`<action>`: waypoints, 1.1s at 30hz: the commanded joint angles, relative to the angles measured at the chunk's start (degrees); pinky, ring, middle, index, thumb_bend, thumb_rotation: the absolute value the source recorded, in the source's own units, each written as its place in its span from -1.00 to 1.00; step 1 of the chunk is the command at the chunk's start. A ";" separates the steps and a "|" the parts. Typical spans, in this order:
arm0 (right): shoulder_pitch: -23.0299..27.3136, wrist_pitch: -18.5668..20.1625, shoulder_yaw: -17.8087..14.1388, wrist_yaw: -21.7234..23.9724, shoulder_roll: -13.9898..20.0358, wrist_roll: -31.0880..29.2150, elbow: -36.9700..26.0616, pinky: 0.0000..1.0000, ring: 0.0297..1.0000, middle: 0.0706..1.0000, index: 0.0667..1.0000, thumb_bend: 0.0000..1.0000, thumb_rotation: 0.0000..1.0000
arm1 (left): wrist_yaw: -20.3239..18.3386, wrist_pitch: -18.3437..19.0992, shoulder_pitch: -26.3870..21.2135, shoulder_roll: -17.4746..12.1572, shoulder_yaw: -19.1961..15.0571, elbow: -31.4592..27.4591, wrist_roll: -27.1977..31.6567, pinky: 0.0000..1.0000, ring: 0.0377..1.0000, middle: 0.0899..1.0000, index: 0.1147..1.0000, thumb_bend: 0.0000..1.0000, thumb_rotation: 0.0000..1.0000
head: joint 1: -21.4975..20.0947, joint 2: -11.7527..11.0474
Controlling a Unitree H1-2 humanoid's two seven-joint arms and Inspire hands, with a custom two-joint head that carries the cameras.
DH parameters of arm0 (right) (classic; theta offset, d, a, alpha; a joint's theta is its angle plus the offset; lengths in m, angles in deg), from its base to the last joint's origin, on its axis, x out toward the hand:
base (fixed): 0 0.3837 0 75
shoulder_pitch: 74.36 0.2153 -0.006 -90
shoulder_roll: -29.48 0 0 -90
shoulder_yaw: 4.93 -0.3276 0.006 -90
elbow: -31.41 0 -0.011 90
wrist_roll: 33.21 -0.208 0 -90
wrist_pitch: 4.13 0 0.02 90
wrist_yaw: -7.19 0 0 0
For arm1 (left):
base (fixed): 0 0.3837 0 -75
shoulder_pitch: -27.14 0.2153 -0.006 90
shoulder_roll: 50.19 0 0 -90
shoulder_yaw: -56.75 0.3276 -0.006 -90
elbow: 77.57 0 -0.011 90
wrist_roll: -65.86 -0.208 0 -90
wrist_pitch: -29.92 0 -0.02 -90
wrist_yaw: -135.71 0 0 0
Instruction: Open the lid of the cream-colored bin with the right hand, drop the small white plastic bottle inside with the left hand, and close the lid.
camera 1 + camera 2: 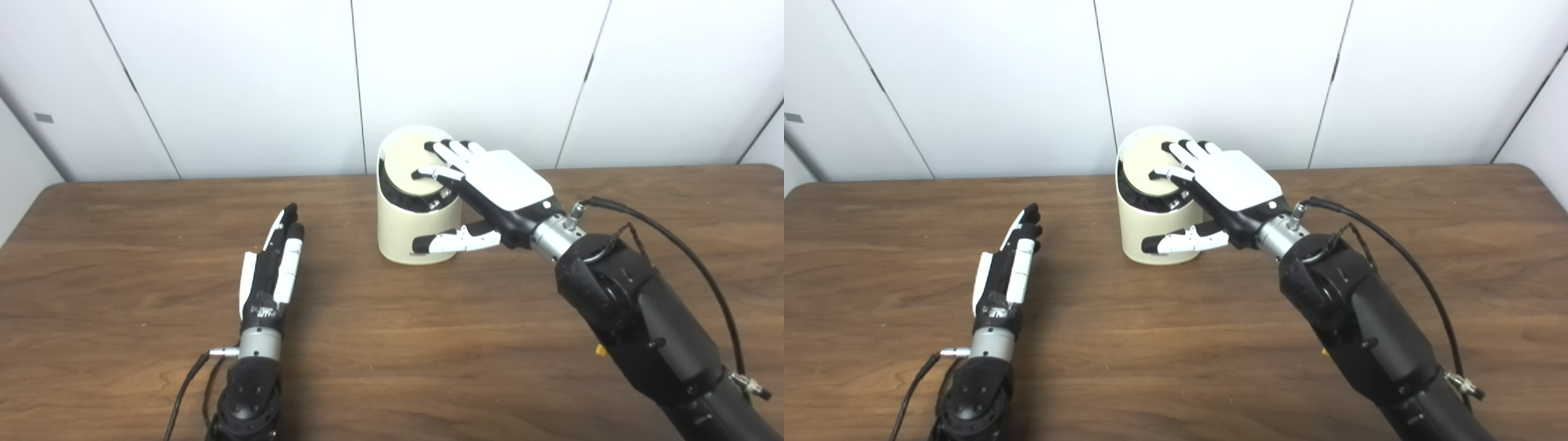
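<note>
The cream-colored bin (409,231) stands at the back middle of the table. Its round cream lid (401,160) lies down inside a black rim, slanted toward me. My right hand (490,184) rests flat on the lid with fingers spread, thumb stretched along the bin's front wall; it grips nothing. My left hand (272,269) is held edge-on above the table to the left of the bin, well apart from it, fingers straight and holding nothing. No small white bottle shows in either view.
The brown wooden table (429,367) runs wide to both sides. White wall panels stand right behind the bin. A black cable (686,251) loops off my right forearm over the table's right part.
</note>
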 commanded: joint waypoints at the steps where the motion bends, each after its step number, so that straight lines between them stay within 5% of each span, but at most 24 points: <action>1: 0.47 -0.66 -0.49 0.52 0.27 0.26 -0.67 1.00 1.00 1.00 0.62 0.26 0.94 | 0.46 -2.53 -2.17 0.42 -0.23 -0.97 0.55 0.78 0.87 0.91 0.95 0.40 1.00 | 0.01 0.12; 22: -0.45 -0.77 -0.70 0.19 0.20 0.99 -0.03 1.00 1.00 1.00 0.62 0.27 0.94 | 1.14 -3.13 -2.49 0.17 -0.59 -0.51 -0.38 0.76 0.85 0.89 0.91 0.42 1.00 | 0.03 0.14; 33: 0.36 -1.54 0.15 1.71 0.64 1.64 1.96 1.00 1.00 1.00 0.34 0.28 1.00 | 1.37 -3.30 -2.52 0.13 -0.47 -0.39 -0.85 0.79 0.86 0.89 0.92 0.44 1.00 | 0.12 0.08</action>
